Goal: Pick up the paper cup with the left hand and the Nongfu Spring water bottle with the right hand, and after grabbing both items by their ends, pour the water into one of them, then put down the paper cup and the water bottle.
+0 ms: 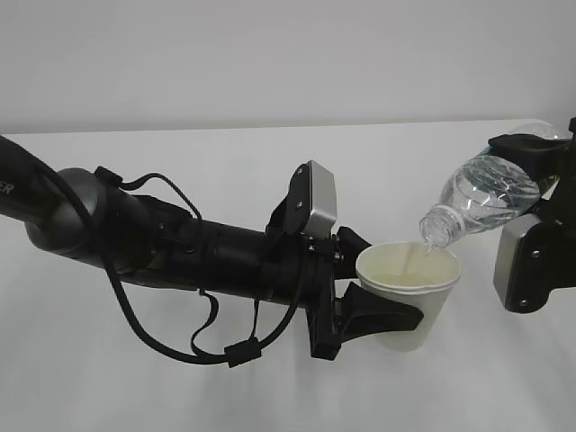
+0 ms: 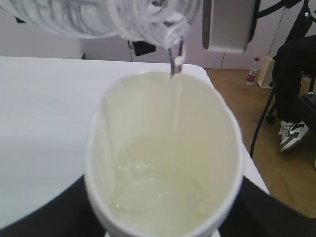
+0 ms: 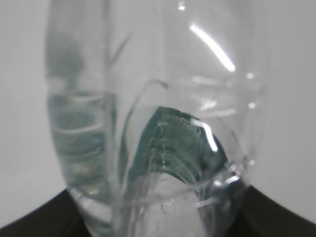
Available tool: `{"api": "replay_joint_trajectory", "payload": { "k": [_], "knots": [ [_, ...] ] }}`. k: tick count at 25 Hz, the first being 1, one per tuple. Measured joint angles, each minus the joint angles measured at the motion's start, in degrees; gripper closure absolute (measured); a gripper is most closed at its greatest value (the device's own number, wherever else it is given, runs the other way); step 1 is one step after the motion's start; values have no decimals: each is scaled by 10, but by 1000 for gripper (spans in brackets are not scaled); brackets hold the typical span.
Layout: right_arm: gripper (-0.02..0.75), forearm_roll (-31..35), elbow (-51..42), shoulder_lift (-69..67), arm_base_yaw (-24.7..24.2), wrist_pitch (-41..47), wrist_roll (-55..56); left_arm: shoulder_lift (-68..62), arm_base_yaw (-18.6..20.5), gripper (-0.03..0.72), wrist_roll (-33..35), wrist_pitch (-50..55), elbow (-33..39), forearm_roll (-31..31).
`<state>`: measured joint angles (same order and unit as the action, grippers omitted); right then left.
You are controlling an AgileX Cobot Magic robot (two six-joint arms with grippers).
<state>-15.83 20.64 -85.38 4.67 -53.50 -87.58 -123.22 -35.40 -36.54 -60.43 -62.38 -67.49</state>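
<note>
near the middle of the frame, the left pincer (image 1: 382, 310) hugs the white paper cup (image 1: 409, 301) with one black finger on each side. the cup stands straight up, just over the white counter (image 1: 270, 387). at the right edge, the right pincer (image 1: 540, 171) grips the fat end of the clear water bottle (image 1: 486, 198). the bottle tips down to the left, its open neck over the cup's rim. a thin stream of water (image 2: 176, 98) falls into the cup, and the cup is already about half full.
</note>
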Motion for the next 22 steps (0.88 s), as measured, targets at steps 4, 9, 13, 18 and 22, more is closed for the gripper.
{"api": "replay_joint_trajectory", "payload": {
  "k": [4, 9, 13, 18, 22],
  "knots": [
    [328, 0, 0, 0, 0, 0, 0, 0, 0, 260, 0, 0, 0, 0],
    [327, 0, 0, 0, 0, 0, 0, 0, 0, 260, 0, 0, 0, 0],
    [328, 0, 0, 0, 0, -1, -1, 0, 0, 260, 0, 0, 0, 0],
    [328, 0, 0, 0, 0, -1, -1, 0, 0, 260, 0, 0, 0, 0],
    [328, 0, 0, 0, 0, -2, -1, 0, 0, 260, 0, 0, 0, 0]
  ]
}}
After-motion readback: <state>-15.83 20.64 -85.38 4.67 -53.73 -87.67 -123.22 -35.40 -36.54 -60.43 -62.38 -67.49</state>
